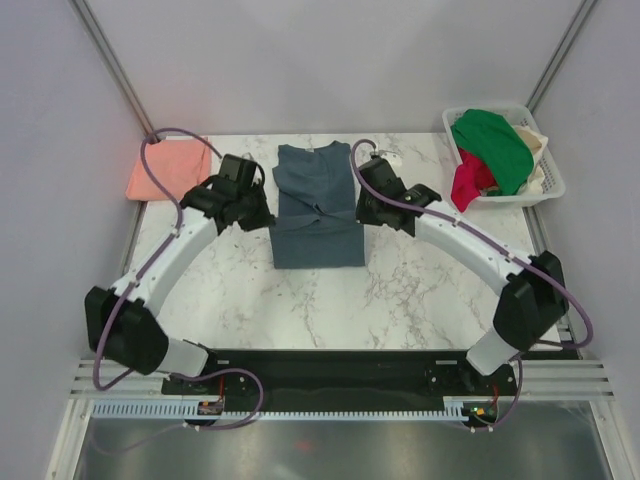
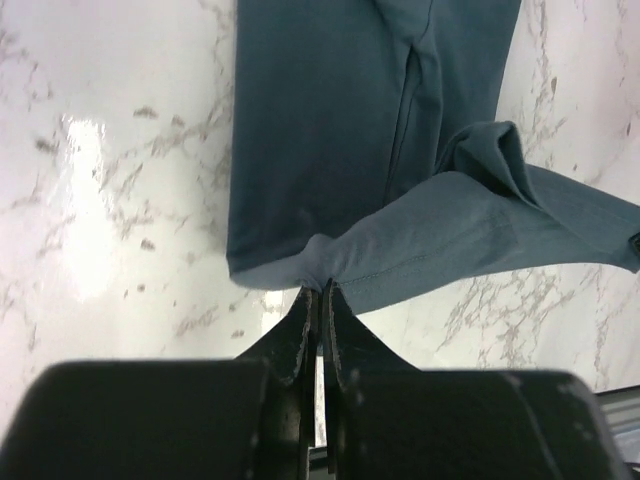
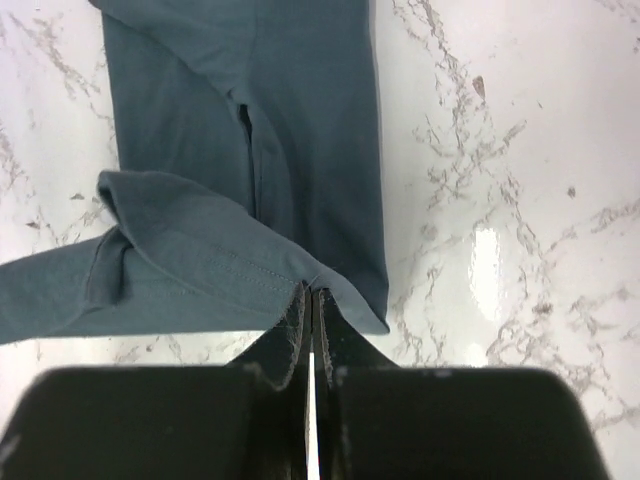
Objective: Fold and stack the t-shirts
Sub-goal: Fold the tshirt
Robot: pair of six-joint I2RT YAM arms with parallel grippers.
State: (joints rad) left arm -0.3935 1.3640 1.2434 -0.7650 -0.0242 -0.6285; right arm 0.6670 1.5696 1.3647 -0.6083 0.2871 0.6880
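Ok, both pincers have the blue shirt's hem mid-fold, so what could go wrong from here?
1. The left pincer and right pincer each pinch only the very edge of the hem of the slate-blue t-shirt, so it could slip out.
2. The lifted cloth bunches between them, so the fold may land creased.

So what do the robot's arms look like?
The left arm and right arm have white tube sections and chunky black joints. A purple cable runs along each. The left tool and right tool have thin black fingers.
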